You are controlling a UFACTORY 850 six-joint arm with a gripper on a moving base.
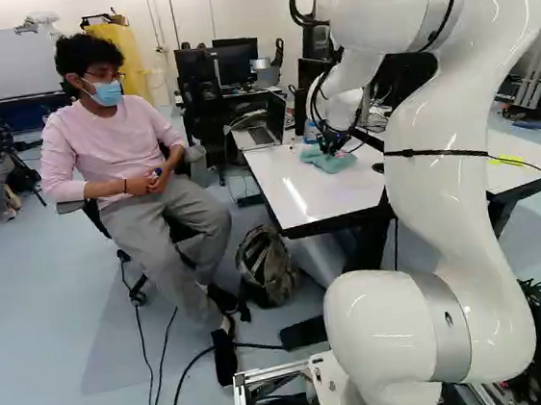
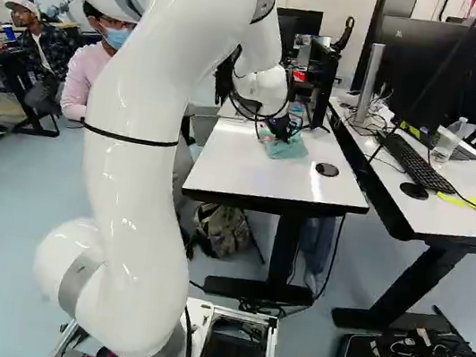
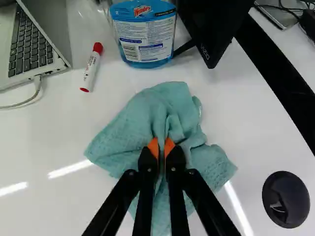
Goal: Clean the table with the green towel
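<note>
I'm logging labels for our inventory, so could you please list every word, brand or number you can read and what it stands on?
"Windex": label of the blue bottle; its finer print is too small to read.
"VIZIO": near the corner of the black panel.
Marker: print on its barrel, too small to read.
Laptop keys: characters too small to read.

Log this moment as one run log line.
black two-fingered tool: shut on green cloth towel | towel: bunched on white tabletop | red-capped white marker: lying nearby | plastic bottle of blue liquid: standing ahead
</note>
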